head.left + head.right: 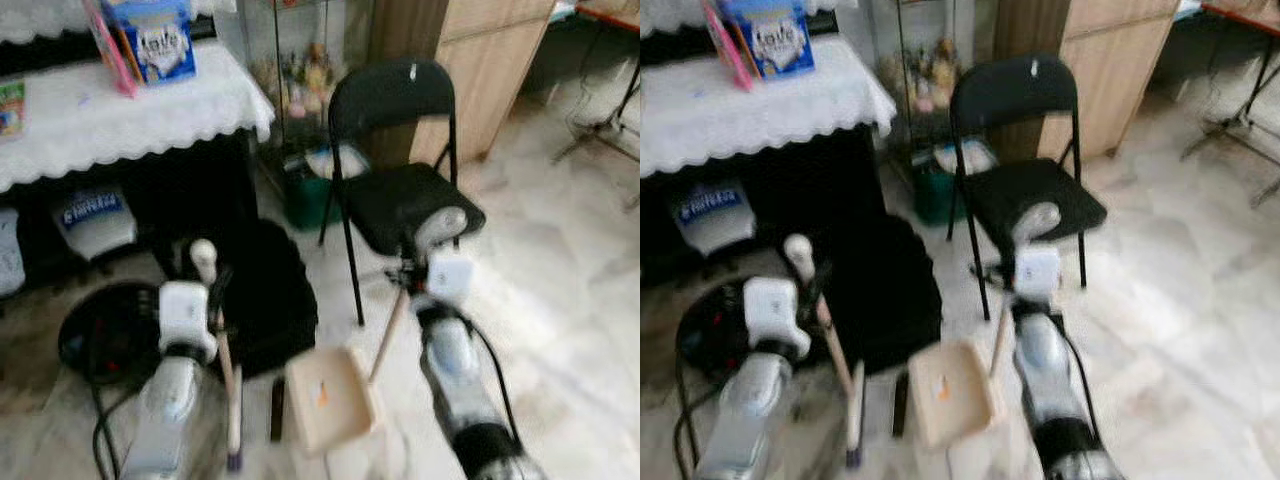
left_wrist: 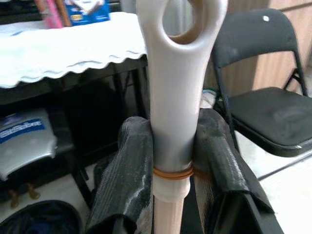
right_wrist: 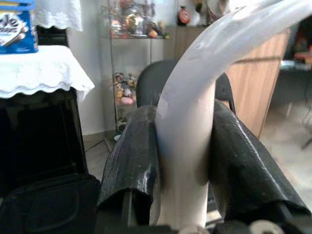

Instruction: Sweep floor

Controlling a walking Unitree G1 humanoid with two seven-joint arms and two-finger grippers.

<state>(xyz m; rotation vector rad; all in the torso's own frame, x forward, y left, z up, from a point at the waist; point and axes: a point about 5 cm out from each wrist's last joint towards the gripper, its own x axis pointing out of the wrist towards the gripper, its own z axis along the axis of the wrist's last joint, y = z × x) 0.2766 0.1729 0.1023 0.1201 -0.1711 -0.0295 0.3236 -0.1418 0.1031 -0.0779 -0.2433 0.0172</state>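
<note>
The robot is carrying a broom (image 1: 228, 385) in the left end effector (image 2: 175, 161) and a dustpan (image 1: 333, 398) by its long handle in the right end effector (image 3: 183, 161), and the tight space is posing the main risk: the folding chair (image 1: 400, 180) is standing just above the right arm in the centre of the frame, and the black bag (image 1: 262, 295) is sitting beside the left one, so a wide swing is likely to knock either. The dustpan, lying at bottom centre with an orange scrap in it, is probably going to spill if the handle tilts. The cable hanging from the left arm at lower left could catch the broom. Both arms are reaching forward from the bottom edge, left at lower left, right at lower right. Each end effector's fingers are pressing against its handle from both sides, the left one pinching the white cap of the broomstick. The surface (image 1: 120, 115) with the white cloth is occupying the upper left.
</note>
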